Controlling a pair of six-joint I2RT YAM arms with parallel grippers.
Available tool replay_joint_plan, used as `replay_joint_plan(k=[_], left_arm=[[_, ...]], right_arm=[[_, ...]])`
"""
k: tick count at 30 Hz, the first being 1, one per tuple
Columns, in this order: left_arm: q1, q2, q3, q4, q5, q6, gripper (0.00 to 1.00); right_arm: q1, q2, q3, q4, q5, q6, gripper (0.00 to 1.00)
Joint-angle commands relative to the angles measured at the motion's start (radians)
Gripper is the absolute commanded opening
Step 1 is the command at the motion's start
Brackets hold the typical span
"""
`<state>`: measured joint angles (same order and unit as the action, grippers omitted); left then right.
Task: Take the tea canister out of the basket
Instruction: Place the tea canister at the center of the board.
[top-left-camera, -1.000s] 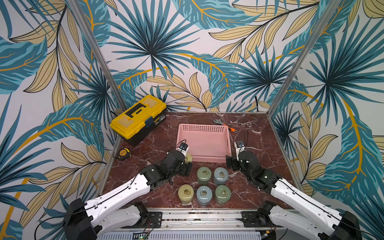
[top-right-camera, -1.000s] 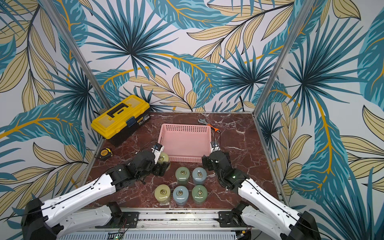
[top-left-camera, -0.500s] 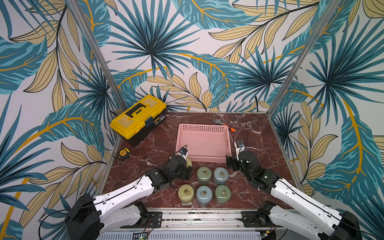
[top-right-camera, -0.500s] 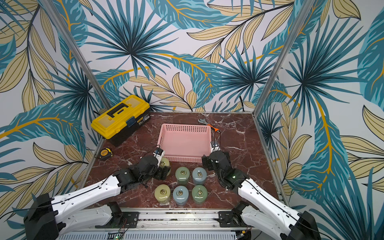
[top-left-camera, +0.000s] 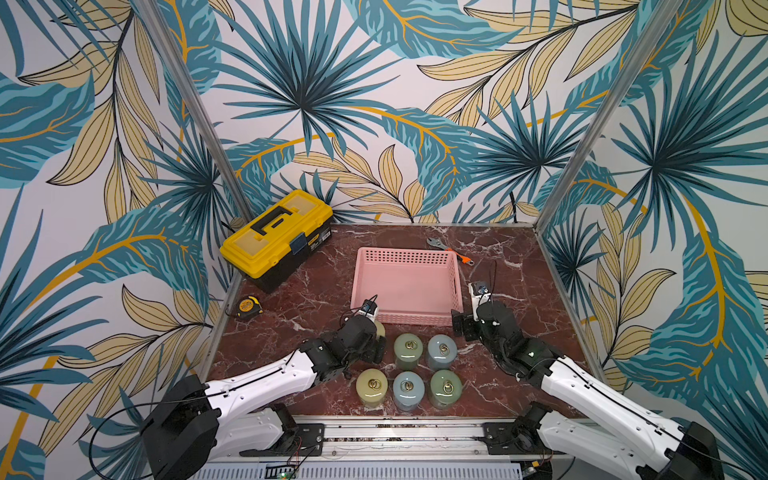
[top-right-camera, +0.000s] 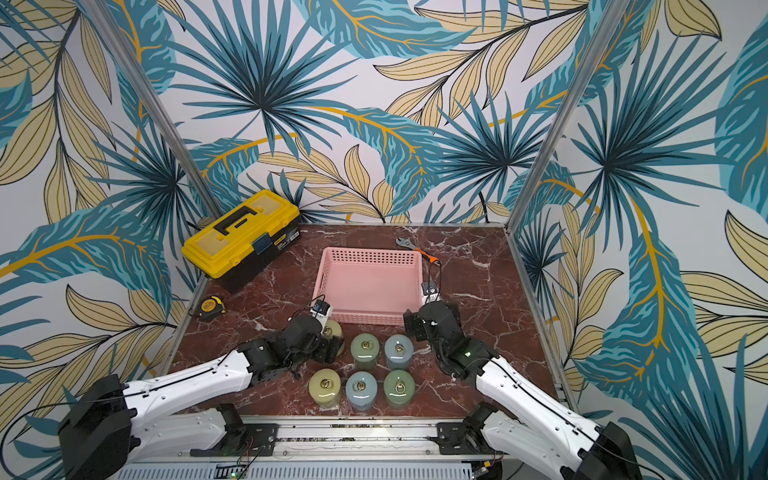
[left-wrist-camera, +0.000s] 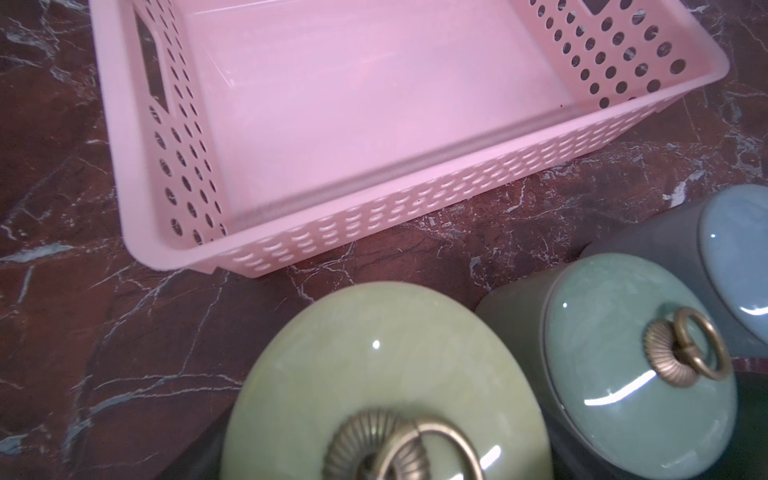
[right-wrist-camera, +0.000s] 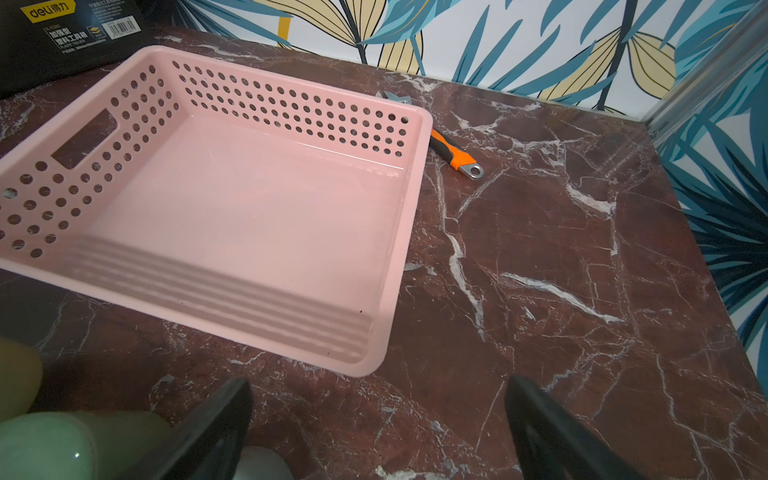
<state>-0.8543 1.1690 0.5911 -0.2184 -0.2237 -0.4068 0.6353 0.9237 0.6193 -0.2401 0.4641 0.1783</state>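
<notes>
The pink basket stands mid-table with nothing in it, as both wrist views show. A yellow-green tea canister with a brass ring on its lid is outside the basket, just off its front left corner. My left gripper is shut on it; its fingers are hidden in the left wrist view. Several more canisters stand in front in two rows, among them a green one and a blue one. My right gripper hovers open over bare table by the basket's front right corner.
A yellow-and-black toolbox sits at the back left, with a tape measure in front of it. An orange-handled wrench lies behind the basket's right corner. Patterned walls close in three sides of the marble table.
The left gripper has shifted slightly toward the front and right with the yellow-green canister still in it. The right arm has not moved.
</notes>
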Motion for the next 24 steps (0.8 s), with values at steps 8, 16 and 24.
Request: replay_joint_plan(k=[8,16,24], left_arm=[[-0.008,0.024,-0.036,0.126,-0.009,-0.023,0.47],[-0.010,0.052,-0.048,0.147,-0.002,-0.030,0.48],[-0.017,0.056,-0.050,0.140,0.000,-0.039,0.53]], right_arm=[[-0.002,-0.005,-0.021,0.012,0.013,-0.005,0.99],[-0.002,-0.004,-0.021,0.012,0.013,-0.005,0.99],[-0.002,0.004,-0.021,0.012,0.015,-0.006,0.99]])
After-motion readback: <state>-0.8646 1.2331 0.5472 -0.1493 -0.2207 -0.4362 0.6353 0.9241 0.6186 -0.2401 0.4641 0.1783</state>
